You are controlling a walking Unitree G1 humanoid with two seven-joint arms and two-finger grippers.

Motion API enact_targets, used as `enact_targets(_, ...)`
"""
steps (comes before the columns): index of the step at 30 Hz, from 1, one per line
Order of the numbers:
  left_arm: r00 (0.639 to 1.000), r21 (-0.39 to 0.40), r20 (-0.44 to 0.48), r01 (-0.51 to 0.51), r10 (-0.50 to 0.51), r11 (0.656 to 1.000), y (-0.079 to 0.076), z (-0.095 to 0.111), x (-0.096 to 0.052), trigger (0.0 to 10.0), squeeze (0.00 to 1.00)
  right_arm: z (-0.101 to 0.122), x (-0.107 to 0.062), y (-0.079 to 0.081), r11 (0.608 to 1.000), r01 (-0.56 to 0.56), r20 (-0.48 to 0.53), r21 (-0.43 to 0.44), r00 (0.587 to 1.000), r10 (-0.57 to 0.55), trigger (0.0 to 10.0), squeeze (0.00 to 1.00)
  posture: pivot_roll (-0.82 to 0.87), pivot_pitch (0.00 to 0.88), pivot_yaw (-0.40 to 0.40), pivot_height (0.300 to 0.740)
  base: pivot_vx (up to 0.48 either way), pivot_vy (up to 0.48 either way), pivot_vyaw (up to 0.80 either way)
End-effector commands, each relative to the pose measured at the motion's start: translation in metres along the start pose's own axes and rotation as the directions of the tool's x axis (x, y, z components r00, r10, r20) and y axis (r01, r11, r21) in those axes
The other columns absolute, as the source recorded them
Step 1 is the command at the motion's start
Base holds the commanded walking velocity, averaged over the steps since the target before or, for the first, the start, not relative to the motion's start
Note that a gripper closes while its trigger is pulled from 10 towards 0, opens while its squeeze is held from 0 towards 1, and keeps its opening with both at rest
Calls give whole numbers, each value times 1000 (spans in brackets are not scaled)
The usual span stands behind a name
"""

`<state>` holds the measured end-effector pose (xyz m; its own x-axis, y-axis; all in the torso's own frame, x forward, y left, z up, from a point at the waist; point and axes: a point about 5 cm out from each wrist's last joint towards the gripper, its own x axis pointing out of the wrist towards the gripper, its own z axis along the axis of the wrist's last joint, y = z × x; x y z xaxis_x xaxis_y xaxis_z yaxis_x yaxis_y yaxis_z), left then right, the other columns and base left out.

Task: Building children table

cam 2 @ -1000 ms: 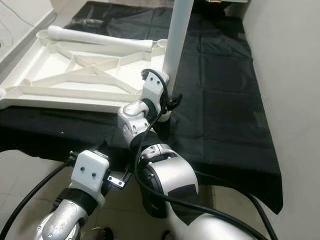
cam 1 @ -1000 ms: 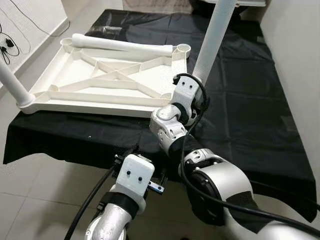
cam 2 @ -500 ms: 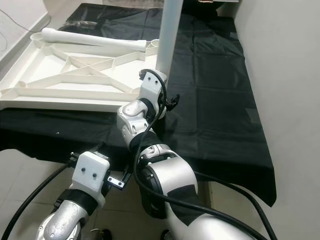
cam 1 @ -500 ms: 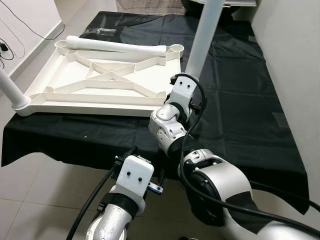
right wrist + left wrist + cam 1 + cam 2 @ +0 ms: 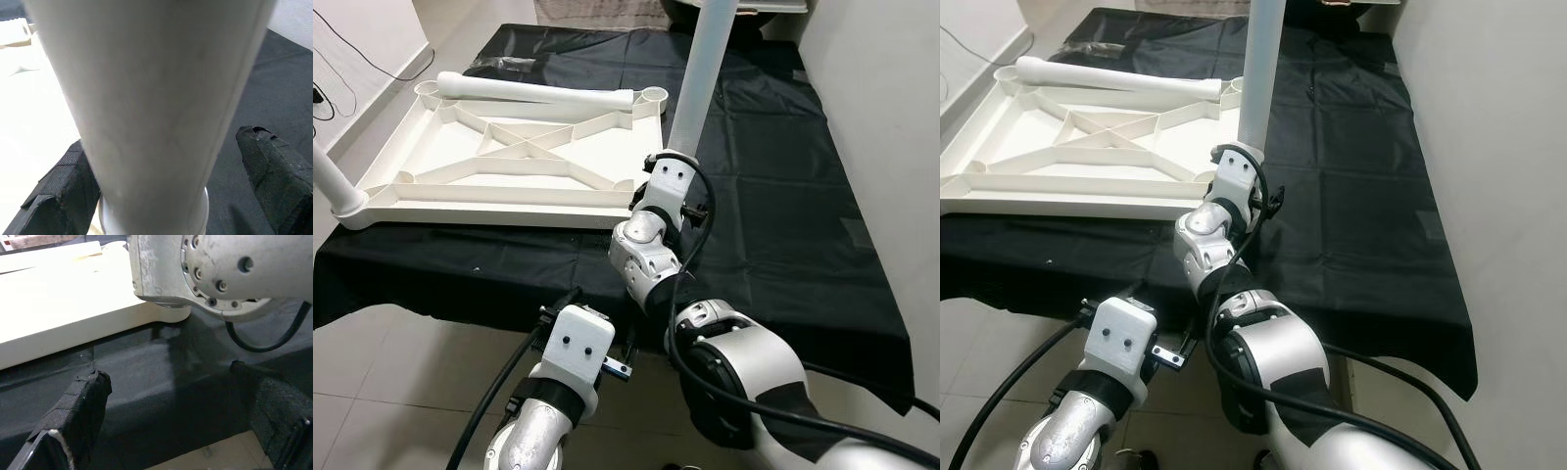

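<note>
The right tool (image 5: 161,196) straddles an upright white table leg (image 5: 702,73) at centre frame of the left eye view, its two black fingers (image 5: 274,176) spread to either side of the tube; whether they press on it cannot be told. The leg stands in the near right corner socket of the tabletop, which suggests the arm is there to steady or seat it.

The bench, draped in a black cloth (image 5: 773,196), carries everything, the dark cover probably there to protect the white plastic.

The upturned white tabletop (image 5: 509,166) lies ribbed side up across the upper left of the frame, so that its corner sockets face upward to take the legs.

A second leg (image 5: 548,91) lies loose along the tabletop's far edge, parked within reach for a later socket. The open far right socket (image 5: 655,95) sits just beside its end.

A third leg (image 5: 333,181) rises from the near left corner at the frame's left edge, apparently already fitted.

The left tool (image 5: 166,431) hangs low at bottom centre, its fingers wide apart and empty below the bench edge, idle.
</note>
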<state>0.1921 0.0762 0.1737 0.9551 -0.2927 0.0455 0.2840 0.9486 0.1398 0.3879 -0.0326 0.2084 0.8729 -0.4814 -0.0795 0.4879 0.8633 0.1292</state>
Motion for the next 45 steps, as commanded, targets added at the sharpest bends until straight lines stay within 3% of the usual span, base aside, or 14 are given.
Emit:
enact_targets(1, 1000, 13, -10, -5, 5, 1000, 2, -4, 0, 10000, 0, -12, -8, 3, 999, -29, -23, -13, 999, 29, 10000, 0, 123, 182, -26, 740, 0, 0, 0)
enact_targets(15, 1000, 19, -5, -4, 4, 1000, 1, -6, 1, 10000, 0, -20, -11, 4, 994, -100, -9, -34, 995, 100, 10000, 0, 114, 158, -26, 740, 0, 0, 0)
enact_targets(16, 1000, 19, -3, -6, 6, 1000, 1, -6, 1, 10000, 0, -21, -11, 3, 993, -110, -9, -36, 994, 110, 10000, 580, 111, 154, -27, 740, 0, 0, 0)
enact_targets(19, 1000, 19, -2, -7, 7, 1000, 2, -6, 1, 10000, 0, -21, -10, 3, 992, -117, -10, -38, 993, 116, 10000, 580, 111, 154, -27, 740, 0, 0, 0)
enact_targets(20, 1000, 23, -1, -6, 6, 1000, 2, -6, 2, 10000, 0, -23, -11, 3, 990, -133, -14, -36, 991, 133, 10000, 1000, 112, 149, -27, 740, 0, 0, 0)
enact_targets(27, 1000, 28, 2, -9, 9, 1000, 4, -7, 2, 10000, 0, -29, -14, 3, 983, -184, -23, -22, 983, 183, 10000, 992, 110, 137, -28, 740, 0, 0, 0)
enact_targets(28, 1000, 29, 2, -10, 10, 1000, 4, -8, 2, 10000, 0, -31, -14, 3, 980, -197, -25, -18, 980, 196, 10000, 0, 112, 129, -30, 740, 0, 0, 0)
enact_targets(45, 1000, 41, 6, -9, 8, 999, 7, -10, 4, 10000, 0, -38, -18, 2, 936, -352, -72, 7, 933, 351, 10000, 0, 106, 113, -32, 740, 0, 0, 0)
